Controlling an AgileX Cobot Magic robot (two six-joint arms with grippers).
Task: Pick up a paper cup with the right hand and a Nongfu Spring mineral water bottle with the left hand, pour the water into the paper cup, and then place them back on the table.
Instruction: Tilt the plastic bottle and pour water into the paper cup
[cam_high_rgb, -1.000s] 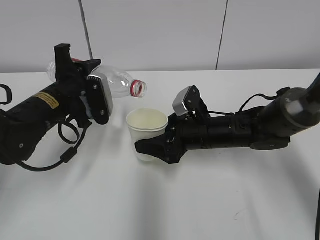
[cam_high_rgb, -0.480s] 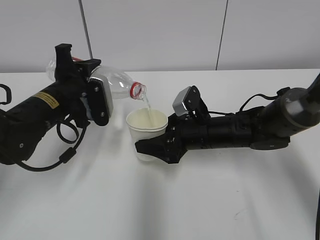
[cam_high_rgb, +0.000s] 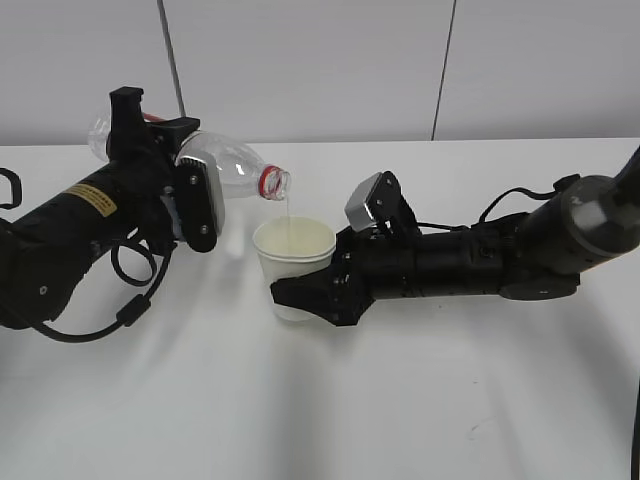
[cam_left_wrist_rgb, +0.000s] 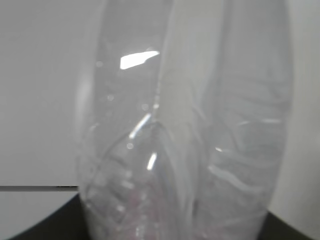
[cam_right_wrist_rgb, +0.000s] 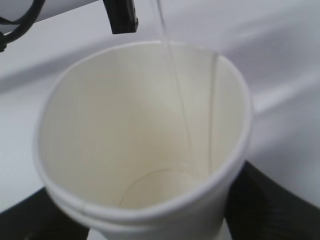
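Tipped further since a second ago: Nongfu Spring mineral water bottle (cam_high_rgb: 225, 162) now angled mouth-down, with a thin stream of water (cam_high_rgb: 287, 215) falling where none fell before. Cup and right arm unmoved between the earlier exterior picture and this one.

Held nearly sideways in the left gripper (cam_high_rgb: 190, 195), clamped around the bottle's body behind the shoulder, red neck ring just above the cup's rim. Seen from the left wrist, clear crinkled plastic (cam_left_wrist_rgb: 185, 150) filling most of the view; dark gripper parts visible along the bottom.

Paper cup (cam_high_rgb: 293, 268) upright, gripped around its lower wall by the right gripper (cam_high_rgb: 310, 298), just above or on the counter (cam_high_rgb: 400, 400); cannot tell which. From the right wrist, stream (cam_right_wrist_rgb: 175, 95) entering near the far inner wall of the cup (cam_right_wrist_rgb: 115, 150), a shallow pool starting at the bottom.

Probably thin and springy, that bottle: too hard a squeeze likely to buckle it and surge the flow, so best held mid-body where the ribs stiffen it. Light, and getting lighter while emptying. Cup soft-walled, easily ovalled, heavier as it fills; safest grasped low and gently, kept level. Pour looks early, most of the filling yet to come.
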